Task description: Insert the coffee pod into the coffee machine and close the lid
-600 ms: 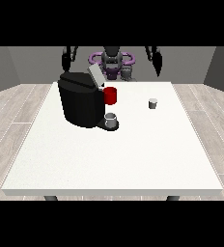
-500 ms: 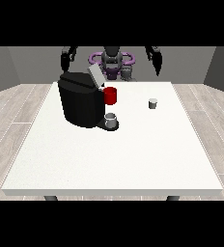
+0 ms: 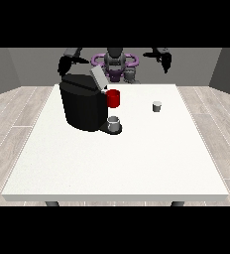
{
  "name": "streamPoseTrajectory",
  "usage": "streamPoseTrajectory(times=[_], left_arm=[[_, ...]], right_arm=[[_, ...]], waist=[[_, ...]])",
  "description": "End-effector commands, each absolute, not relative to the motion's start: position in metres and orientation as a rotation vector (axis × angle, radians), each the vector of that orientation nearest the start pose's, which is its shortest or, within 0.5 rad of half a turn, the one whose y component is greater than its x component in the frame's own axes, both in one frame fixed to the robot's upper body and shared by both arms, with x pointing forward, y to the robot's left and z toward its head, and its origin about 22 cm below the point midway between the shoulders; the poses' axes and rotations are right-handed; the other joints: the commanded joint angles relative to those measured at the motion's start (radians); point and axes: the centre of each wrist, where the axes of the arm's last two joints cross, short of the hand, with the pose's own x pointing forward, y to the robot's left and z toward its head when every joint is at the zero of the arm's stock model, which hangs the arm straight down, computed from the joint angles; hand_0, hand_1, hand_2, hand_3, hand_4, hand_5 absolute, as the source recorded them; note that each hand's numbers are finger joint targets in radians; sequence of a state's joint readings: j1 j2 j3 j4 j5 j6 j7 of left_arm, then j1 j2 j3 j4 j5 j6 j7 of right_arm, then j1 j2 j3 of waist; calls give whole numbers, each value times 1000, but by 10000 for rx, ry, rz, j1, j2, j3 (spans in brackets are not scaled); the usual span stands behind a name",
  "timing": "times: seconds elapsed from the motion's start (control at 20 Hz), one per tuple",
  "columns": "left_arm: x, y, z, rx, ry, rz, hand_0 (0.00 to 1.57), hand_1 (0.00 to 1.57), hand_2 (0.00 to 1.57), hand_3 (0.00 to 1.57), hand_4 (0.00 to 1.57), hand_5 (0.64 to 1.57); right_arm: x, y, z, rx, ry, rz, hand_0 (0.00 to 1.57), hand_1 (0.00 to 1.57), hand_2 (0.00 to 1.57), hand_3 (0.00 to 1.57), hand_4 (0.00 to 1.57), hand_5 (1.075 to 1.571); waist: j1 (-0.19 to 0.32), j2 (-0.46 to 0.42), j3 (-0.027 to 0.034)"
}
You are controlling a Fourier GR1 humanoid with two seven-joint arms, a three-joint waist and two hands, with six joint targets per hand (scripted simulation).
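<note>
The black coffee machine [image 3: 85,106] stands on the left half of the white table [image 3: 117,163], with its grey lid [image 3: 98,78] tilted up and open. A red part [image 3: 113,98] juts from its front, above a small grey cup [image 3: 114,122] on its drip base. The small grey coffee pod [image 3: 157,106] stands alone on the table right of the machine. The hand at the view's right [image 3: 163,60] hangs high above the table's far edge, well behind the pod. The hand at the view's left [image 3: 64,65] is raised behind the machine's top. Both hold nothing.
The robot's torso [image 3: 115,64] with purple rings is behind the table's far edge. Bare white tabletop stretches from the machine towards the near edge. A wooden floor surrounds the table.
The hand at the view's right has lifted and moved outward to the right. The hand at the view's left has moved slightly outward to the left. Machine, lid and pod stay put.
</note>
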State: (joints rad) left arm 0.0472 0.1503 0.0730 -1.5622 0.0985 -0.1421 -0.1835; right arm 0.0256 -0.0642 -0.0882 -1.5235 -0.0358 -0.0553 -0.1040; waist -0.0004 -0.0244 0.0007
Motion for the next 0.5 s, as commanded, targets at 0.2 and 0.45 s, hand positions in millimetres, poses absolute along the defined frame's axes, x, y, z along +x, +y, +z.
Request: streamPoseTrajectory(times=[0.2,0.45], left_arm=[[247,324,18,1411,-17074,-2902,0,0,0,0,0,1571],[267,336,27,2114,-15693,-2986,0,0,0,0,0,1571]], right_arm=[[247,-260,-2,-1785,-16631,-1494,0,0,0,0,158,1571],[237,-247,-9,-1147,-16426,-1072,0,0,0,0,186,1571]], waist=[[-214,352,-6],[-661,309,-5]])
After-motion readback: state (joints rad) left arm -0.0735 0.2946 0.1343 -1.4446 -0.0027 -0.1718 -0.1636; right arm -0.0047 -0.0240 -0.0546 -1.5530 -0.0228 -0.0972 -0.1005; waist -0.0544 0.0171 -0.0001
